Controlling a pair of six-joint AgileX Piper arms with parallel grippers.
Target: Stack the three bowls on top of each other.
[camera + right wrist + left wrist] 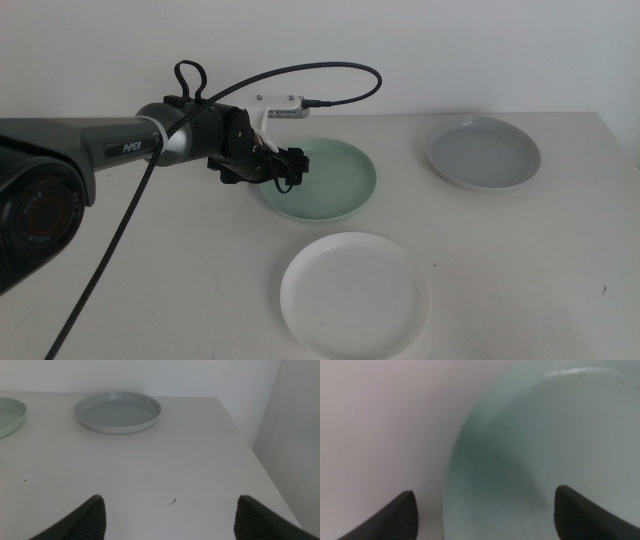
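The pale mint green bowl [325, 180] lies at the table's middle, the light grey bowl [483, 152] at the back right and the white bowl [355, 292] near the front. My left gripper [290, 170] reaches in from the left and hovers at the mint bowl's left rim. In the left wrist view its jaws stand wide open [485, 512], straddling the mint bowl's rim [457, 460], one jaw outside and one over the inside. My right gripper [170, 515] is open over bare table, with the grey bowl [118, 411] ahead of it; the middle view does not show it.
A black cable [120, 235] hangs from the left arm across the left side of the table. The table's right edge [240, 435] drops off beside the grey bowl.
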